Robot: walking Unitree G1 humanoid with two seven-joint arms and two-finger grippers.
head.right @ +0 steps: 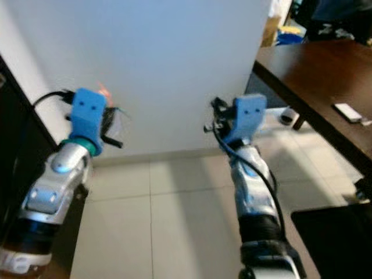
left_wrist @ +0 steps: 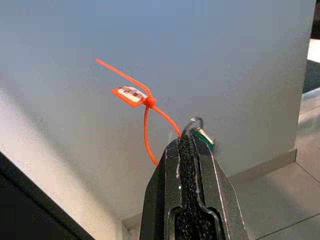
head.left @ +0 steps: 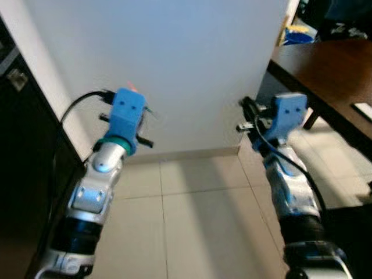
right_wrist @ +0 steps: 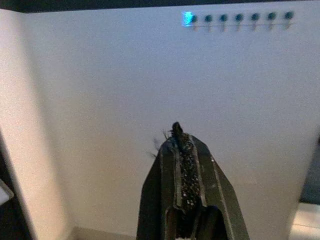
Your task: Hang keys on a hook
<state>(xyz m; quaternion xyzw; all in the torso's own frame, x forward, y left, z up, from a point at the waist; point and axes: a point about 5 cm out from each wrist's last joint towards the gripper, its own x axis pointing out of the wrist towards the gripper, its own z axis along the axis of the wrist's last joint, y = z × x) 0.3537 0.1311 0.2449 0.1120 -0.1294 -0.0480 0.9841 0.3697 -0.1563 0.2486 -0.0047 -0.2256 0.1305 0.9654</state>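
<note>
My left gripper [left_wrist: 186, 140] is shut on a small metal key ring [left_wrist: 194, 122] close to a white wall. An orange zip tie [left_wrist: 147, 117] with a small tag [left_wrist: 131, 93] loops out of the ring, and a green-edged piece [left_wrist: 204, 137] sticks out beside the fingertips. In the eye views the keys [head.right: 116, 119] show just past the left arm's blue wrist mount [head.left: 128, 111]. My right gripper [right_wrist: 177, 132] is shut with nothing in it, raised toward the same wall [head.left: 249, 107]. A row of several small dark hooks [right_wrist: 240, 18] runs high on the wall in the right wrist view.
A dark wooden table [head.left: 325, 64] juts in from the right, with a white device [head.right: 347, 111] lying on it. A dark cabinet [head.left: 23, 163] stands tight against my left arm. Pale floor tiles [head.left: 192, 221] stretch to the wall's baseboard [head.left: 192, 154].
</note>
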